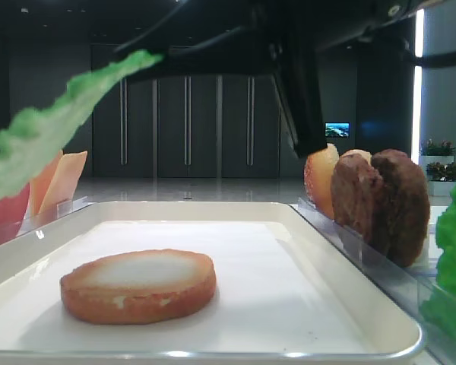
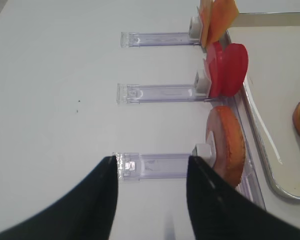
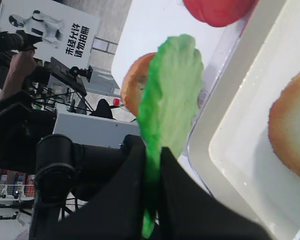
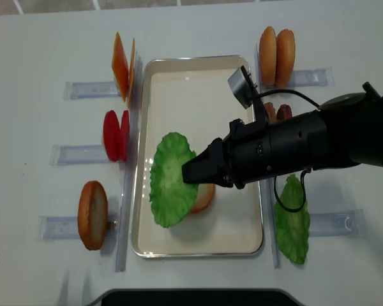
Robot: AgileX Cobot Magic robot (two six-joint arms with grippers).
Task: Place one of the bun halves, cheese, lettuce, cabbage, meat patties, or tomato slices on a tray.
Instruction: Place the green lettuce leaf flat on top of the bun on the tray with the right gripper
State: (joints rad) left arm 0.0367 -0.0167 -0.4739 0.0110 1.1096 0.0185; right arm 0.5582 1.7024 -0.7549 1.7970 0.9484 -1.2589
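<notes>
Above the off-white rectangular tray [image 4: 147,115], our right claw [image 4: 190,172] pinches a frilly bright green lettuce leaf [image 4: 169,180] over the golden-rimmed bun half [image 1: 139,284]. We judge a level, centred lowering best before release. Our left claw [image 2: 151,172] hangs open.

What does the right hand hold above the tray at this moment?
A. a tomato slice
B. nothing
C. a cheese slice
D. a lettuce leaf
D: the right hand is shut on the lettuce leaf, which hangs over the tray and the bun half lying in it.
</notes>
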